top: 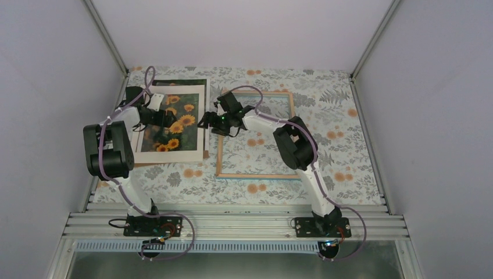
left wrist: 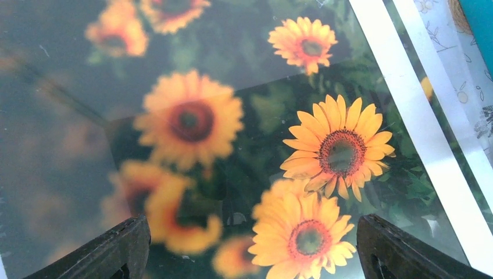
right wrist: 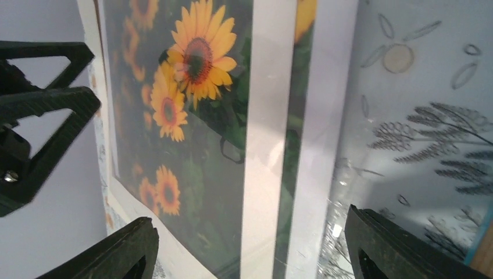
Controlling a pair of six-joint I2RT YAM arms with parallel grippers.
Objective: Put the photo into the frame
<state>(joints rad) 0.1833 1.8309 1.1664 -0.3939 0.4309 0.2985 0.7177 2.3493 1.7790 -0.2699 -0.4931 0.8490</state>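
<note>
1. Top view. Large rectangular paper print [top: 185,136] of orange-yellow sunflowers on dark green: flat at the left of the bench, face up, bordered by a white cardboard border sheet [top: 174,156] with a rectangular opening. Which of the two lies uppermost: cannot tell. Wholly outside the frame, just beside it.
2. Top view. Large thin rectangular frame [top: 261,175], pale wood side up, teal showing along the near rail. Flat at centre on the floral-patterned bench cloth [top: 343,151], only cloth pattern visible through its opening.
3. Top view. Left claw [top: 168,118] low over the print's middle. Right claw [top: 204,123] at the stack's right edge, between print and frame.
4. Left wrist view. Black ribbed fingers [left wrist: 125,253] spread wide, released, nothing between them. Below: glossy print surface with soft reflections, blooms sharp at right and blurred at left, and two matte white strips [left wrist: 418,122] running diagonally at right.
5. Right wrist view. Black fingers [right wrist: 134,250] parted and empty. Ahead: white strips, a sliver of print between them, and a shiny see-through sheen over the cloth pattern. Clear pane or mere glare: cannot tell.
6. Handling, as judged. Step in hand probably freeing the print from the border sheet.
   - Pin the card with one claw.
   - Draw the print sideways toward the frame with the other.
   - Pinch only at a margin, low and flat, thin glossy paper being apt to crease, slip or cling.
</note>
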